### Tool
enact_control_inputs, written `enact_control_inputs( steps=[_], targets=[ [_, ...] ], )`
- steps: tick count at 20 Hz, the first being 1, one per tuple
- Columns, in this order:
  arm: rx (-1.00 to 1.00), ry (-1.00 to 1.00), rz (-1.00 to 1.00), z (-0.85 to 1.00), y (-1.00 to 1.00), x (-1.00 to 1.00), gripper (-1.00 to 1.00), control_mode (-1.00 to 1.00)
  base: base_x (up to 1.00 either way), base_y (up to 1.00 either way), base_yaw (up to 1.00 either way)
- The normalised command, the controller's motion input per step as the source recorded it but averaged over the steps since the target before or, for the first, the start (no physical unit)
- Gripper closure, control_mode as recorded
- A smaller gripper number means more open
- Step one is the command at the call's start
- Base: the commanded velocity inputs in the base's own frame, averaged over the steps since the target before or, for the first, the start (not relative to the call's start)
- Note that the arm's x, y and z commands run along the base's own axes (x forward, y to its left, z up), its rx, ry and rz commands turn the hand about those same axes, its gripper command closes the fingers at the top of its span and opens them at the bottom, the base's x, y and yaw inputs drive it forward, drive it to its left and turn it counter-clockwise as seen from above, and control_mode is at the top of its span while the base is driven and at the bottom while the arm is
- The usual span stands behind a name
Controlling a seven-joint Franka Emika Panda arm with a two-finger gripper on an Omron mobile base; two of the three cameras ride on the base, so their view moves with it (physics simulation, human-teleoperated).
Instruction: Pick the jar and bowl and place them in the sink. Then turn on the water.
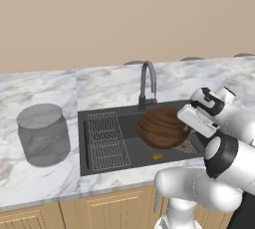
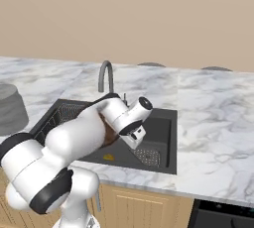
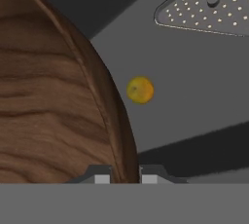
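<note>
Claw astride striped wooden bowl rim (round)

The sink is set into the counter. The faucet stands behind the basin. The rack lies in its left part. The bowl is above the middle part, its rim between the gripper fingers. The jar stands on the counter, left of the sink.

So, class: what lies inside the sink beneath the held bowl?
Under the bowl, the sink holds a small yellow object and a perforated drain strainer. The bowl covers the floor directly behind it.
</note>
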Motion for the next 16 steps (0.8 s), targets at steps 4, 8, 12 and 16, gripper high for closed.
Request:
enact_control_inputs(
  steps=[4,8,12,16],
  targets=[
    [0.0,0.06,0.08,-0.28,0.0,0.38,1.0,-1.0,0.0,0.0,0.0],
    [0.0,0.1,0.1,-0.33,0.0,0.43,1.0,-1.0,0.0,0.0,0.0],
    [0.0,0.12,0.1,-0.28,0.01,0.47,1.0,-1.0,0.0,0.0,0.0],
    [0.0,0.08,0.1,-0.27,0.0,0.41,1.0,-1.0,0.0,0.0,0.0]
  ],
)
